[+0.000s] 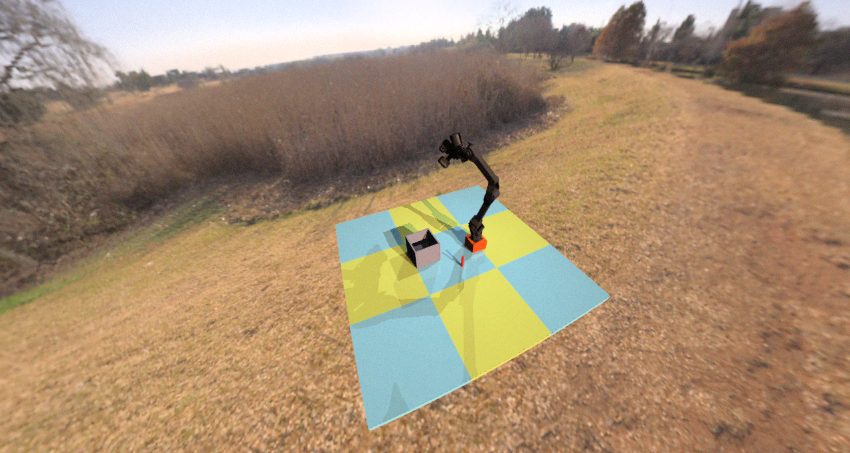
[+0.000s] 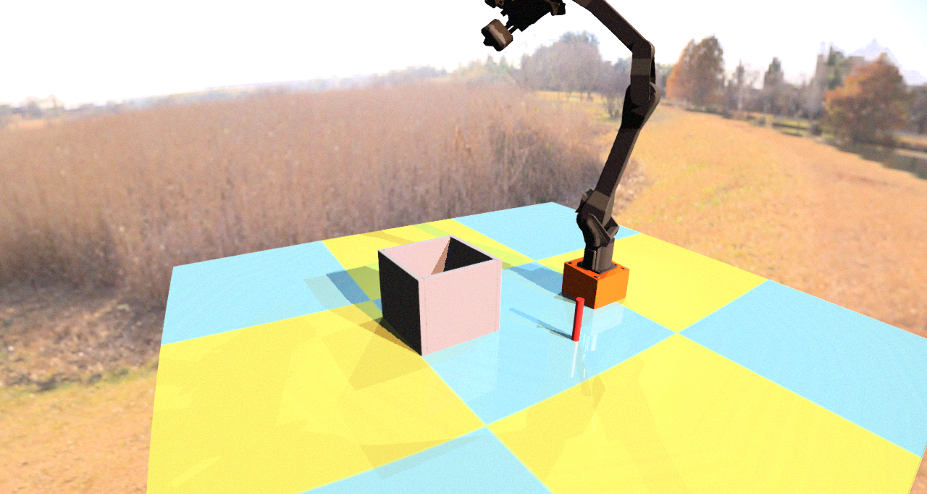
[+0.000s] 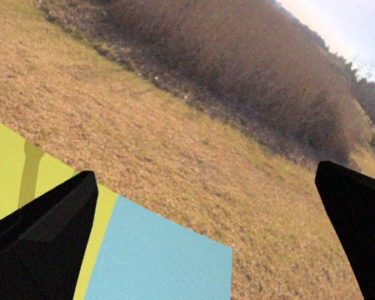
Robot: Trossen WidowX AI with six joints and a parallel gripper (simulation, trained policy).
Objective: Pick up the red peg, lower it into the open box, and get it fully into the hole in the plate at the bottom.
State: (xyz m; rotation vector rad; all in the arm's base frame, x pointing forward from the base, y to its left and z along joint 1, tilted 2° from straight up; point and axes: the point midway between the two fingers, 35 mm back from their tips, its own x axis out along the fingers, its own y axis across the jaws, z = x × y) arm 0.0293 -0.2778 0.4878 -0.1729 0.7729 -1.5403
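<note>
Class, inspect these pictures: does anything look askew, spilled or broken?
Nothing stands out as damaged or spilled. The red peg leans slightly in the exterior view, perhaps just camera slant; the open box looks intact.
</note>
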